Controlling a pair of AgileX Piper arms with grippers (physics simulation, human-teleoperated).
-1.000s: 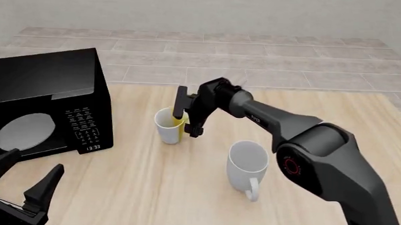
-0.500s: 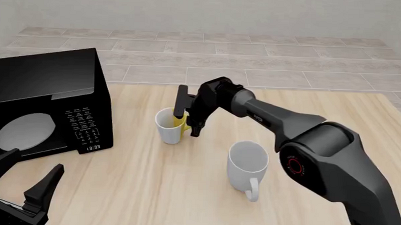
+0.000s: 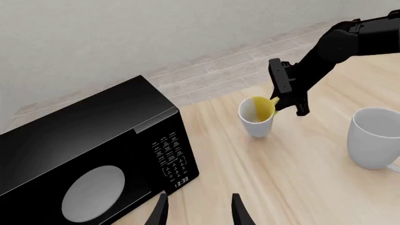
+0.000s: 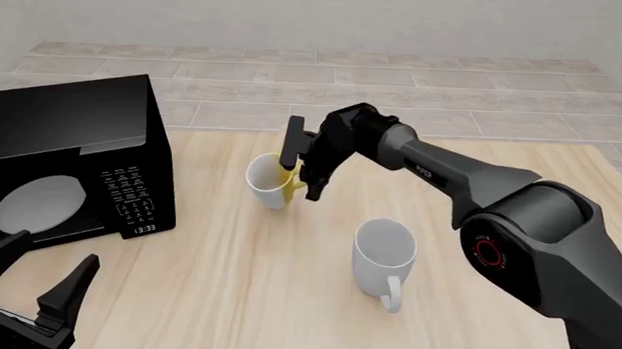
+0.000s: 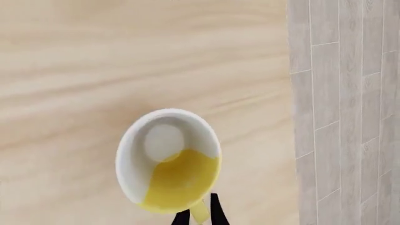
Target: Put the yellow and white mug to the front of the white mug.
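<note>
Two mugs share a pale wooden surface. One is the yellow and white mug, small, white on its left side and yellow on the side with the handle. It sits toward the far middle of the surface and looks tilted, possibly raised a little; whether its base touches the wood is not clear. Its yellow handle is pinched between the two dark fingers of the right tool, clamped together on it. The right arm's black links stretch from the near right corner across to the mug. In the right wrist view the mug is seen from above, pale inside with a yellow patch.

Nearer the camera and to the right stands the white mug, larger, upright, its loop handle pointing toward the viewer, well apart from the smaller mug.

At the left, a black microwave with a round window rests on the surface. The left tool hangs at the near left corner, fingers apart, holding nothing.
</note>
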